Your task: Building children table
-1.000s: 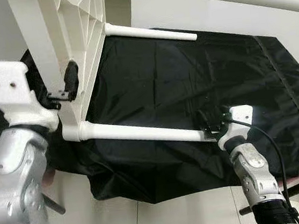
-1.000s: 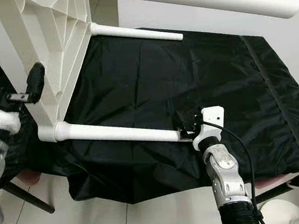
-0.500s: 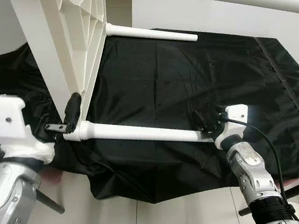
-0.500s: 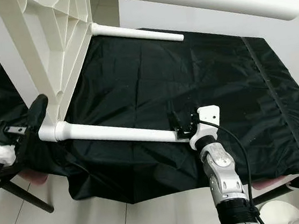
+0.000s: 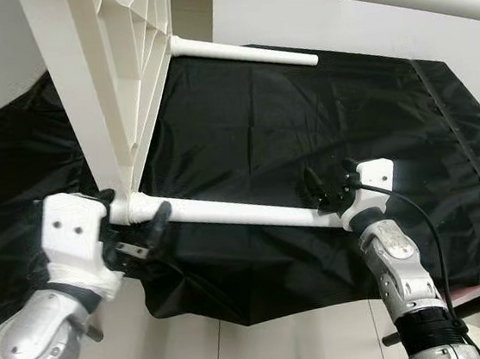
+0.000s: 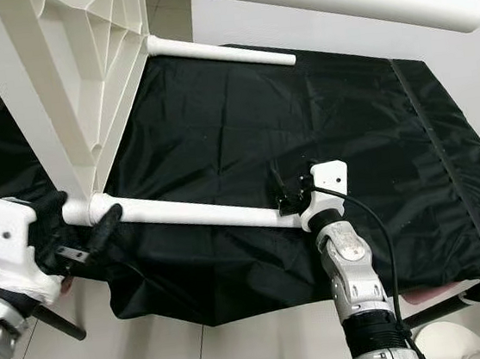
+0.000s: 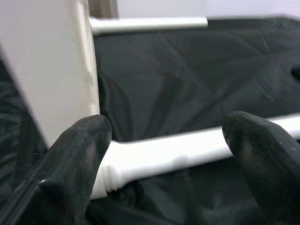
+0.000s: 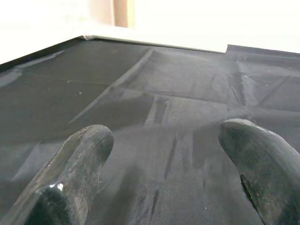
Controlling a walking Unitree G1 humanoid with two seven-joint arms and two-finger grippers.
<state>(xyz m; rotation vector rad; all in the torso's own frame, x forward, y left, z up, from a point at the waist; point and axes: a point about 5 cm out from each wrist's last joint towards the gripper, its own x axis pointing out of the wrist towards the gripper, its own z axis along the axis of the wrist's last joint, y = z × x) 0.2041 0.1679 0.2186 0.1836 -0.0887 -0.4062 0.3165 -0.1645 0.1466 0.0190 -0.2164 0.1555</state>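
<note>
Your black cloth (image 5: pixel 304 129) fills mid-frame. The white tabletop (image 5: pixel 115 72) stands on edge upper left, legs reaching right. Left gripper (image 5: pixel 132 222) spreads wide near the lower leg's base; right gripper (image 5: pixel 321 189), fingers apart, sits at its tip.

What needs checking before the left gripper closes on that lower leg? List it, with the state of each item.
1. Left gripper straddles the lower leg near its socket end: not ok, the leg runs across from one finger to the other in the left wrist view.
2. Left fingers open and not yet clamped: ok.
3. Right gripper at the leg's free end: ok; whether it is bearing on the leg: cannot tell.
4. Leg fully seated in the tabletop corner: cannot tell; the joint is partly hidden by the left gripper.
5. Tabletop held steady on edge above the black cloth: cannot tell.
6. Far leg in place: ok.
</note>
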